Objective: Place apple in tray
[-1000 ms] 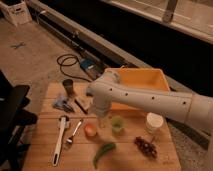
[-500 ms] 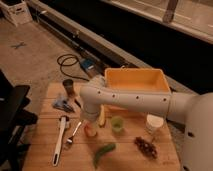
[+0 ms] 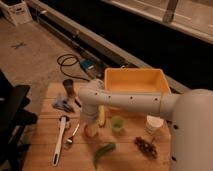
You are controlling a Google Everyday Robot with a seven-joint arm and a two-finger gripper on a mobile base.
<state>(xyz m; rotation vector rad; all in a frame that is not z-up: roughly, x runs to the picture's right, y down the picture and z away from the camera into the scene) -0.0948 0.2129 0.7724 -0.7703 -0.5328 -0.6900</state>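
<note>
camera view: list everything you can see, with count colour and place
tray: 1, yellow, far side of table
apple: 1, orange-red, under the gripper
banana: 1, yellow, beside apple
green cup: 1, green, right of banana
white cup: 1, white, right of green cup
green pepper: 1, green, near edge
grapes: 1 bunch, dark, near right
spoon: 1, metal, left of apple
white utensil: 1, white, left of spoon
arm: 1, white, reaching from right
gripper: 1, white, at the apple

Your wooden table (image 3: pixel 44 150) stands on a bare grey concrete floor (image 3: pixel 35 60) in dim, warm light. Behind the table you see a pale ledge (image 3: pixel 97 44) running diagonally, with darkness beyond it. Just left of the table is a black piece of furniture (image 3: pixel 15 112), and far behind it a white crate (image 3: pixel 17 11).
</note>
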